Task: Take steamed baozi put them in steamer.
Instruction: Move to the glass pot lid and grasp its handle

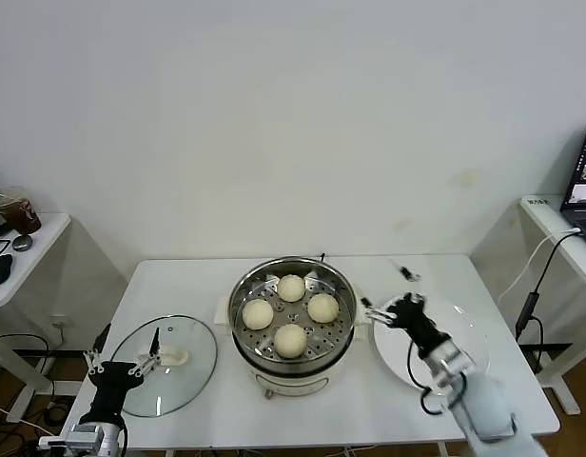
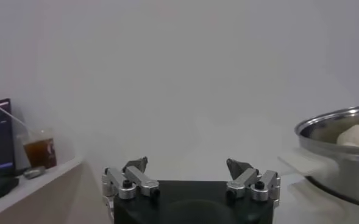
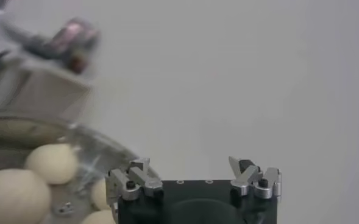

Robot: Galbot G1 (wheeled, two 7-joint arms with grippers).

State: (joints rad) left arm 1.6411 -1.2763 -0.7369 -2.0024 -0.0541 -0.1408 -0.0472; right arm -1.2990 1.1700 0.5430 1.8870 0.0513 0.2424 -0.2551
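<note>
- Four steamed baozi (image 1: 291, 288) sit inside the steamer (image 1: 247, 341) at the center of the white table (image 1: 369, 409), arranged at 12, 3, 6 and 9 o'clock on its perforated steel floor: the far bun, the right bun (image 1: 322, 307), the near bun (image 1: 290, 340) and the left bun (image 1: 258, 313), all apart from one another.
- The right gripper (image 1: 377, 313) hangs over the far-left rim of the white plate (image 1: 464, 333), at 3 o'clock from the steamer and just beside its rim, fingers spread wide and holding nothing; in the right wrist view the gripper (image 3: 194, 167) shows the same wide gap with buns (image 3: 52, 162) low at the side.
- The left gripper (image 1: 122, 367) waits at the table's 8 o'clock corner, over the left edge of the glass lid (image 1: 193, 347) that lies flat at 9 o'clock from the steamer; its fingers (image 2: 136, 164) stand wide apart and empty.
- A side shelf (image 1: 41, 243) at far left carries a cup of dark drink (image 1: 17, 211).
</note>
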